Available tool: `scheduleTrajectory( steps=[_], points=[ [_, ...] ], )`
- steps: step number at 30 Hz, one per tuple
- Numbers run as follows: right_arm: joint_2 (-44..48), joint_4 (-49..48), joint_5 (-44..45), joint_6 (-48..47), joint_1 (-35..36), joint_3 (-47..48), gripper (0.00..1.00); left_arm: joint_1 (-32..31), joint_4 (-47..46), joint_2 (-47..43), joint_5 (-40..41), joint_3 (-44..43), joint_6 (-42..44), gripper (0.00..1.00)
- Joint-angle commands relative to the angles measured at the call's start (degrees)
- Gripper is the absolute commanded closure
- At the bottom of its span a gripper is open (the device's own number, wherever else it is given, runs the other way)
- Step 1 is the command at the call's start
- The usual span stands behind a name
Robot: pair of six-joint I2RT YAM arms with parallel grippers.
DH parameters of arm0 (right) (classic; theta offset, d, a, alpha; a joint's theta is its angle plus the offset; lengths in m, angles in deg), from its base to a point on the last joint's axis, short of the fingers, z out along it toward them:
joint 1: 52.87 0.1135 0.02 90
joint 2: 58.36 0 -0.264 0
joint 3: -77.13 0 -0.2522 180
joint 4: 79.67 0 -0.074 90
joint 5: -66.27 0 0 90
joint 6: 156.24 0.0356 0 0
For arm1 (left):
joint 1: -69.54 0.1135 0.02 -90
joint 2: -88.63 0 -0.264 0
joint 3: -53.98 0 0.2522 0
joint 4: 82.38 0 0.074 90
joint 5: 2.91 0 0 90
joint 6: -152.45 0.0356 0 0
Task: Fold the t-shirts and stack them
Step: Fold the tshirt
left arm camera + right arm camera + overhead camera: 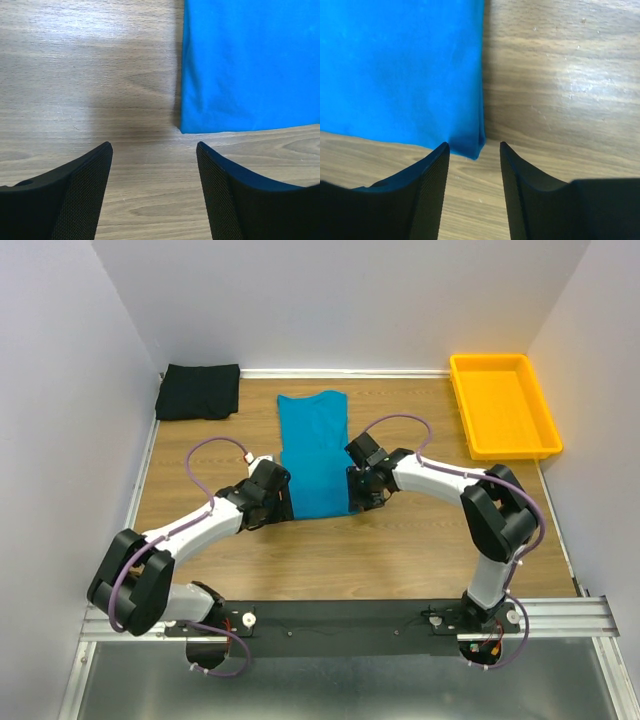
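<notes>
The teal-blue t-shirt [314,450] lies flat on the table as a long narrow strip, sides folded in, running from back to front. The black t-shirt [199,391] lies folded at the back left corner. My left gripper [279,502] is open and empty, low over the wood by the blue shirt's near left corner [186,127]. My right gripper [358,496] is half open, closing, and empty at the shirt's near right corner [476,150], which lies just ahead of the gap between my fingers.
A yellow plastic tray [503,405] stands at the back right, nothing in it. White walls close the table on the left, back and right. The arms' mounting rail [340,620] runs along the near edge.
</notes>
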Motion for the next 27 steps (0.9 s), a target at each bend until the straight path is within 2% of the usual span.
scheduleTrajectory(
  steps=[1,11,17,18,20,27],
  points=[
    [-2.82,0.81,2.23,0.34,0.81,1.66,0.49,-0.49,0.77,1.22,2.63,-1.85,0.74,0.26],
    [-5.55,1.69,3.72,0.96,2.75,-0.27,0.62,-1.37,0.51,1.66,3.95,-1.85,0.66,0.29],
    [-6.17,3.19,5.14,0.78,3.45,-1.15,0.81,-1.98,-0.02,2.27,4.48,-1.76,0.57,0.29],
    [-6.16,3.19,5.14,0.61,3.36,-1.15,0.91,-2.07,-0.8,2.45,4.48,-1.76,0.57,0.29],
    [-6.25,3.19,5.14,0.61,3.36,-1.24,0.99,-2.16,-1.42,2.71,4.74,-1.32,0.3,0.29],
    [-5.99,3.1,5.4,0.08,3.54,-1.23,1.0,-2.6,-4.5,3.86,4.92,-0.27,-0.49,0.32]
  ],
)
